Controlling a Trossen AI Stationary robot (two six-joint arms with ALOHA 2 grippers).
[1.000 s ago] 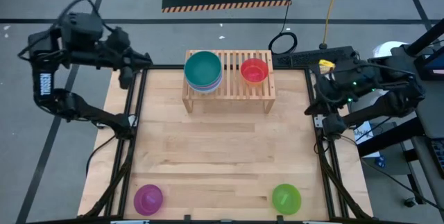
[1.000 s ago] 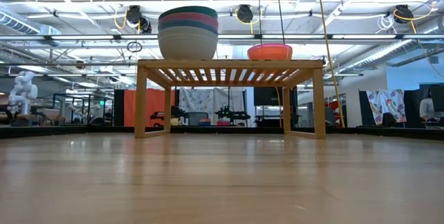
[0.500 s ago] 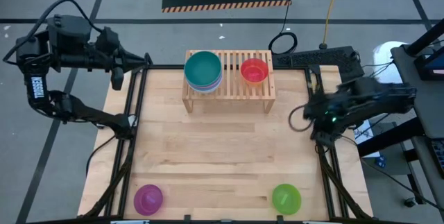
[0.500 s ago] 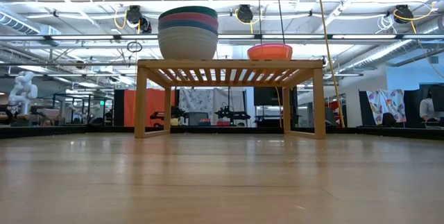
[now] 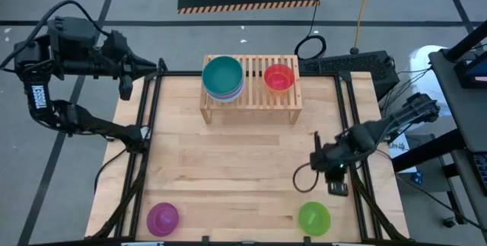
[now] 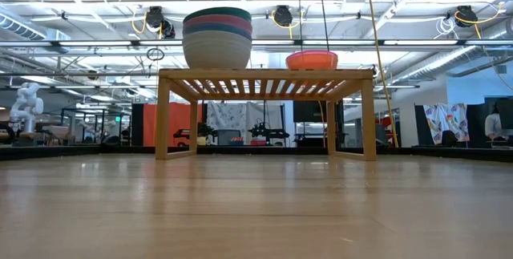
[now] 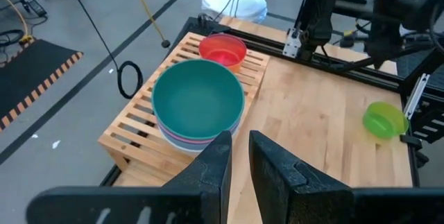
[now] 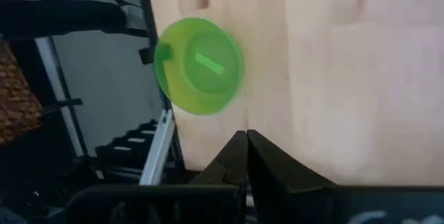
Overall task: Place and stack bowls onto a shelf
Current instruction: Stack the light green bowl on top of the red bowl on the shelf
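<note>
The light-wood shelf (image 5: pixel 255 87) stands at the table's far edge. On its left part sits a stack of bowls with the large teal one (image 5: pixel 223 75) (image 6: pixel 217 38) (image 7: pixel 198 102) on top. A red bowl (image 5: pixel 278 77) (image 7: pixel 223 48) sits on its right part. A green bowl (image 5: pixel 313 217) (image 8: pixel 199 66) stands on its base at the near right, and a purple bowl (image 5: pixel 162 217) at the near left. My right gripper (image 5: pixel 319 162) (image 8: pixel 244 137) hovers shut above the table, just far of the green bowl. My left gripper (image 5: pixel 156 67) (image 7: pixel 239 141) waits off the far left corner with a narrow gap between its fingers.
Black frame rails (image 5: pixel 144 147) run along the table's left and right sides. A wide stretch of bare wood (image 5: pixel 243 170) lies between the shelf and the two near bowls. Cables (image 5: pixel 310 46) lie on the floor behind the shelf.
My right arm has swung in from beyond the table's right edge, out over the table and toward the near edge. It now hangs just far of the green bowl. My left arm has drawn back slightly to the left. No bowl has moved.
</note>
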